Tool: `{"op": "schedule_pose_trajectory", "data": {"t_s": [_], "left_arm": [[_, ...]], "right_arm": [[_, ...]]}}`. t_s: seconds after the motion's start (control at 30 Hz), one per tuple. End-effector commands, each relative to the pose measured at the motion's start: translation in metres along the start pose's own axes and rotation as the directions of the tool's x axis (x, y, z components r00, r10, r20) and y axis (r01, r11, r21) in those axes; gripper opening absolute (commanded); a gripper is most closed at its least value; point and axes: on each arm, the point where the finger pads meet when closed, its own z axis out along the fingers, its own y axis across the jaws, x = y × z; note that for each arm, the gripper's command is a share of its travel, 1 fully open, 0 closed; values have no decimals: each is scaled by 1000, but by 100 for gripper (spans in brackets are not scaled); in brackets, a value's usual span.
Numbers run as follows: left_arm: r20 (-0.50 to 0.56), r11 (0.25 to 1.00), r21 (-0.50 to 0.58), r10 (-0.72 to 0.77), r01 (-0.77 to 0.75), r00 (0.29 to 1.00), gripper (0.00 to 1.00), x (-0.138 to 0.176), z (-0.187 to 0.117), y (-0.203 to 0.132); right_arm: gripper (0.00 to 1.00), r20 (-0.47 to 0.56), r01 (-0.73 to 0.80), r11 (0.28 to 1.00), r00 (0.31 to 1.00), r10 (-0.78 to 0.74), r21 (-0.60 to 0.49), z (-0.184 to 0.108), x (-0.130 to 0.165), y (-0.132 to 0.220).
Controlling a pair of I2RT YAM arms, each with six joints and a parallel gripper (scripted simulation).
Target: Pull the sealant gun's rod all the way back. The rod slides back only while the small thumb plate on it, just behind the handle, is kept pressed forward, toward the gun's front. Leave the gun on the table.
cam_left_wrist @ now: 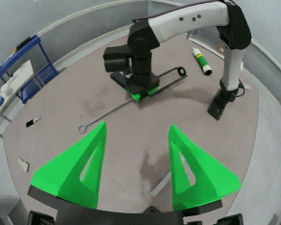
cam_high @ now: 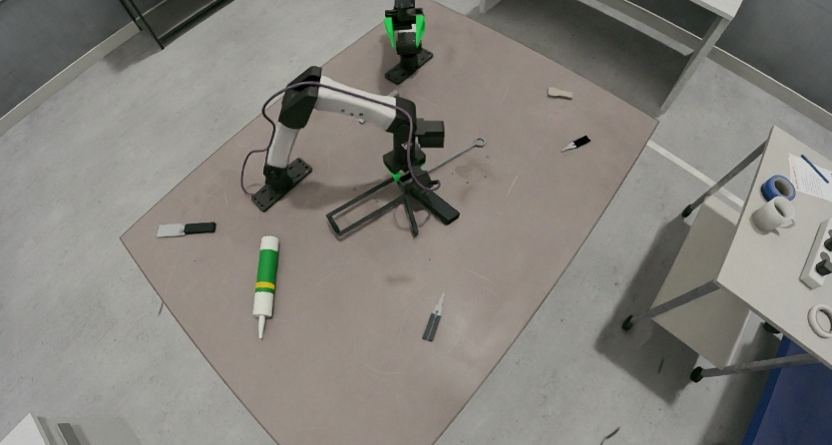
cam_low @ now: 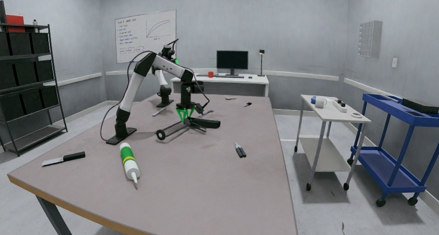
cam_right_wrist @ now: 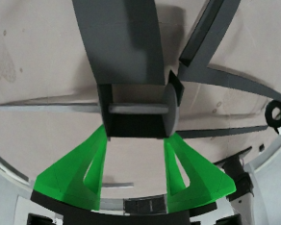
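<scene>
The dark sealant gun (cam_high: 445,210) (cam_low: 206,123) (cam_right_wrist: 120,43) lies on the table, its open cradle toward the cartridge side. Its grey rod (cam_high: 453,157) (cam_left_wrist: 106,115) (cam_right_wrist: 48,108) sticks out behind the handle, ending in a ring. My right gripper (cam_high: 397,177) (cam_low: 186,119) (cam_right_wrist: 136,129) points down over the gun, its partly closed fingertips against the two sides of the housing at the top of the handle. The thumb plate cannot be told apart from the housing's dark rear side by the left fingertip. My left gripper (cam_high: 404,31) (cam_left_wrist: 138,128) is open and empty, well away from the gun.
A green and white cartridge (cam_high: 267,261) (cam_low: 127,155) (cam_left_wrist: 202,62) lies near the right arm's base. A black-handled scraper (cam_high: 200,227), a dark-handled tool (cam_high: 434,327), a small black tool (cam_high: 581,141) and a pale piece (cam_high: 559,93) lie around the table.
</scene>
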Motion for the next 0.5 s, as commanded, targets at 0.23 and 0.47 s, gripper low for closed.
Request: {"op": "schedule_pose_trajectory", "data": {"t_s": [0.23,0.47], "left_arm": [[1,1000,3,11,-11,1000,66,1,5,-2],[1,1000,3,11,-11,1000,66,1,5,-2]], "right_arm": [[52,8,1,1000,1000,0,-14,-4,-1,3],[78,30,3,999,1000,-2,-43,-25,-3,4]]}}
